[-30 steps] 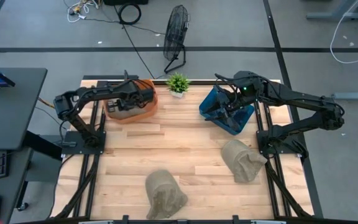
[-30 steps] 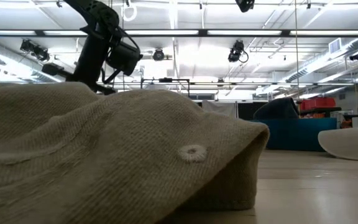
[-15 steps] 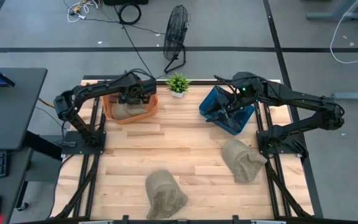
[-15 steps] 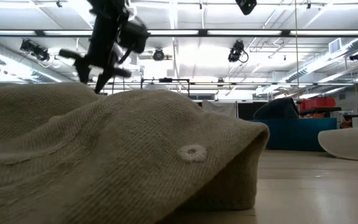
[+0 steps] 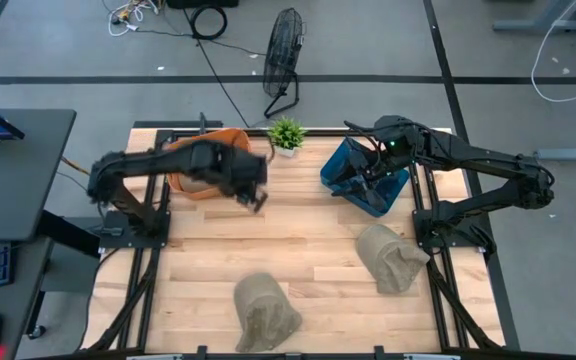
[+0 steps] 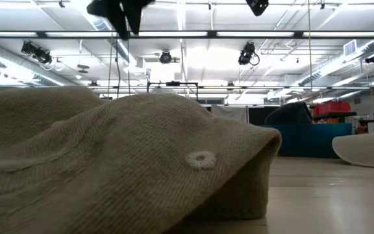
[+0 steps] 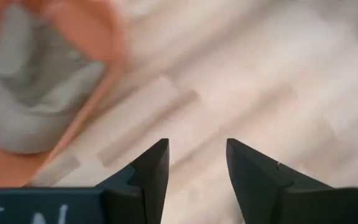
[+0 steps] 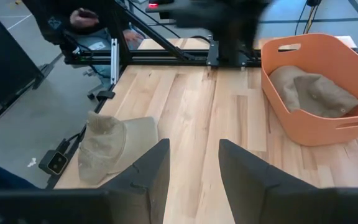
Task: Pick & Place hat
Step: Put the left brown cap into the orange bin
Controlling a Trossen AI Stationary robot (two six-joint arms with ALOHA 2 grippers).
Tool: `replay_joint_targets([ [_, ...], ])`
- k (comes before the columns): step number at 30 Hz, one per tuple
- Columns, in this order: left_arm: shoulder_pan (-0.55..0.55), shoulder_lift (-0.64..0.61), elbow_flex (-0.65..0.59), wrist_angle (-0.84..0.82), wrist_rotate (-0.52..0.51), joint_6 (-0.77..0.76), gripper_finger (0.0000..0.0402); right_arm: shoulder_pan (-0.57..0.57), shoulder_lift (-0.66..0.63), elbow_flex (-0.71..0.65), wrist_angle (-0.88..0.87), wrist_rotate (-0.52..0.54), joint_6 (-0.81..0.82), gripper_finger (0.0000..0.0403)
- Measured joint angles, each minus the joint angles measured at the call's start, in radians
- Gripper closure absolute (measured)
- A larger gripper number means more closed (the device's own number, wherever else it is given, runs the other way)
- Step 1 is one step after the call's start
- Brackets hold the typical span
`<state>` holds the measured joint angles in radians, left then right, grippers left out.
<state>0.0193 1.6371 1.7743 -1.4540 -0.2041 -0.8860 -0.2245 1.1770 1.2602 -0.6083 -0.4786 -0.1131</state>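
Observation:
Two beige hats lie on the wooden table, one near the front edge (image 5: 266,312) (image 8: 114,146) and one toward the right (image 5: 388,257). Another hat (image 8: 316,90) (image 7: 33,106) rests inside the orange basket (image 5: 190,188) at the far left. My left gripper (image 5: 256,196) (image 7: 196,144) hangs open and empty above bare table, just right of the basket. My right gripper (image 5: 366,170) (image 8: 193,144) stands open and empty over the blue bin (image 5: 363,185) at the far right. In the low view the front hat (image 6: 109,169) fills the foreground.
A small potted plant (image 5: 286,133) stands at the far edge between the basket and the bin. Bare wood lies across the table's middle. A black fan (image 5: 281,60) stands on the floor behind the table, and a desk (image 5: 8,170) stands to the left.
My left gripper has spread its fingers over the orange basket, then risen and swung toward the table's right and near side, out over bare wood. The hat stays in the basket. My right arm has kept still.

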Motion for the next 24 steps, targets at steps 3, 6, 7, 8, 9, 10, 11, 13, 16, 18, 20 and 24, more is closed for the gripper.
replay_joint_targets([
  [3, -0.114, -0.001, 0.015, 0.025, 0.03, 0.006, 0.0236, 0.0, 0.0, 0.0, 0.0, 0.0, 0.0, 0.0263],
  [6, -0.231, 0.001, 0.015, 0.094, 0.068, -0.039, 0.0236, 0.0, 0.0, 0.0, 0.0, 0.0, 0.0, 0.0263],
  [7, -0.265, 0.008, 0.015, 0.12, 0.085, -0.059, 0.0236, 0.0, 0.0, 0.0, 0.0, 0.0, 0.0, 0.0263],
  [8, -0.299, 0.014, 0.015, 0.15, 0.095, -0.082, 0.0236, 0.0, 0.0, 0.0, 0.0, 0.0, 0.0, 0.0263],
  [9, -0.334, 0.021, 0.015, 0.173, 0.099, -0.106, 0.0236, 0.0, 0.0, 0.0, 0.0, 0.0, 0.0, 0.0263],
  [10, -0.364, 0.03, 0.015, 0.187, 0.1, -0.133, 0.0236, 0.0, 0.0, 0.0, 0.0, 0.0, 0.0, 0.0263],
  [11, -0.393, 0.04, 0.015, 0.202, 0.1, -0.158, 0.0236, 0.0, 0.0, 0.0, -0.002, 0.0, 0.0, 0.0263],
  [13, -0.446, 0.063, 0.015, 0.221, 0.1, -0.202, 0.0236, 0.0, 0.0, 0.0, -0.011, 0.0, 0.0, 0.0263],
  [16, -0.509, 0.117, 0.015, 0.216, 0.1, -0.229, 0.0236, 0.0, 0.0, 0.0, -0.025, 0.0, 0.0, 0.0263],
  [18, -0.542, 0.152, 0.014, 0.214, 0.1, -0.229, 0.0236, 0.0, 0.0, 0.0, -0.036, 0.0, 0.0, 0.0263],
  [20, -0.561, 0.189, 0.014, 0.216, 0.112, -0.229, 0.0236, 0.0, 0.0, 0.0, -0.049, 0.0, 0.0, 0.0263],
  [24, -0.574, 0.265, 0.014, 0.214, 0.171, -0.225, 0.0222, 0.0, 0.0, 0.0, -0.066, 0.0, 0.0, 0.0263],
])
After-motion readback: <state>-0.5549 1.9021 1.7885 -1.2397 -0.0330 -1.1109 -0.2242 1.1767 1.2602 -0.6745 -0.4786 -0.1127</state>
